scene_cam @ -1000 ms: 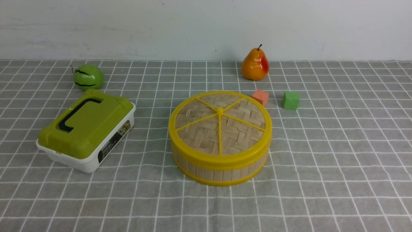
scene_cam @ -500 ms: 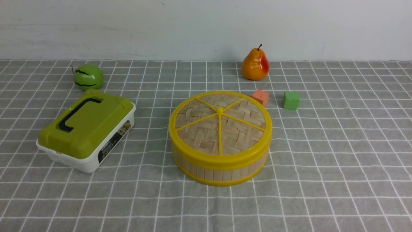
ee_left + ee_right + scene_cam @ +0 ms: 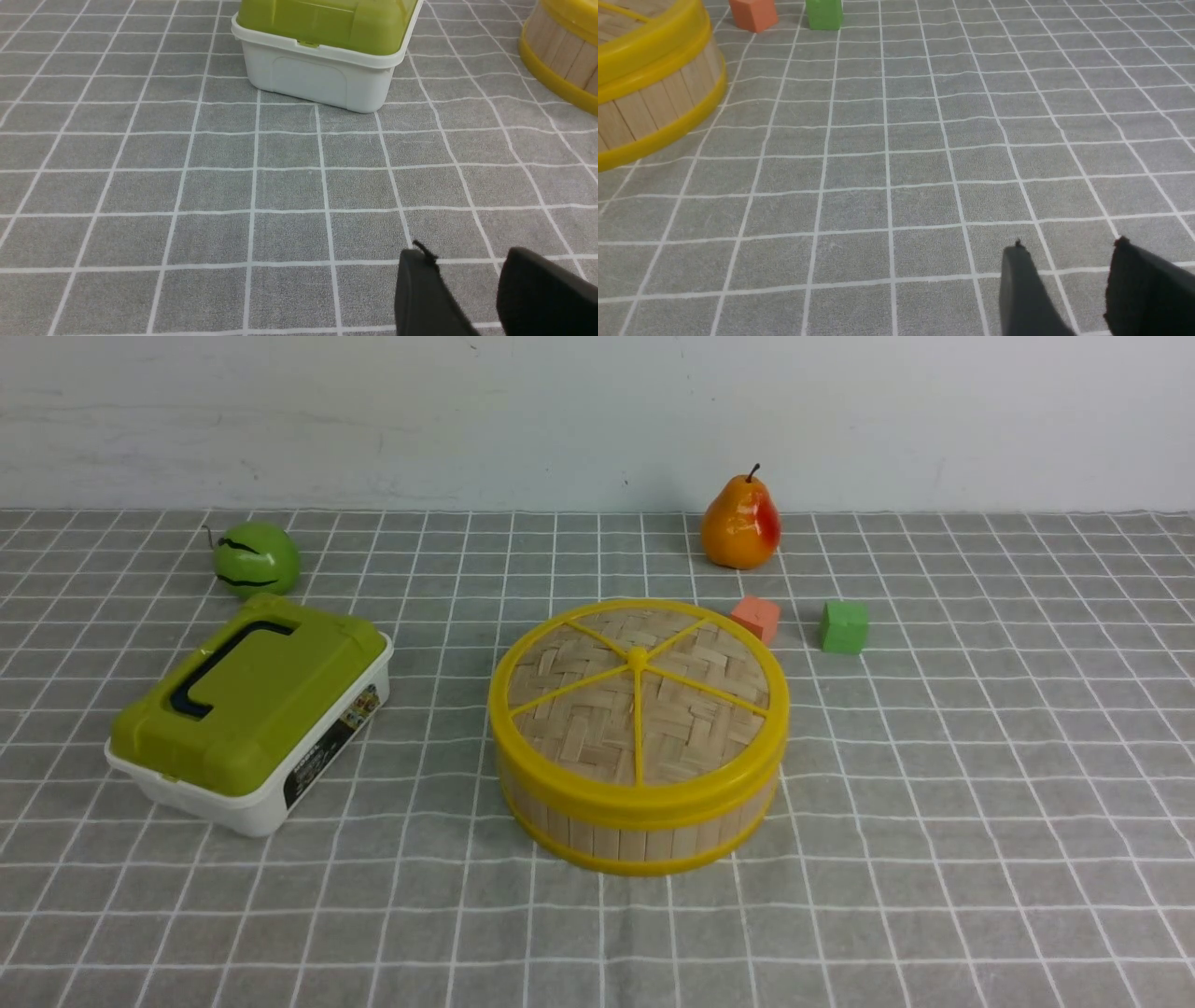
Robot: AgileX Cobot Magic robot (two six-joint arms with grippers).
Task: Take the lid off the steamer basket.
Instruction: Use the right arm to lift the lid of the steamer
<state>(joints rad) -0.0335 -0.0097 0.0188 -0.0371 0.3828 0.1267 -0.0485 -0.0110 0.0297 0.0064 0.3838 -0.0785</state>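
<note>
Glossy plastic-looking rim (image 3: 644, 805) around rough woven bamboo lid (image 3: 597, 709).

The lid (image 3: 597, 709) is a flat round disc of woven tan bamboo, edged by a thick yellow rim, with five yellow spokes running out from a small yellow knob at its centre. It lies level on the steamer basket (image 3: 632, 845), covering its top all round; it looks fully seated, though the far edge is hard to judge. The basket is round and shallow, its wall made of upright tan slats above a yellow bottom ring. It sits upright and flat near the middle of the front view.
</note>
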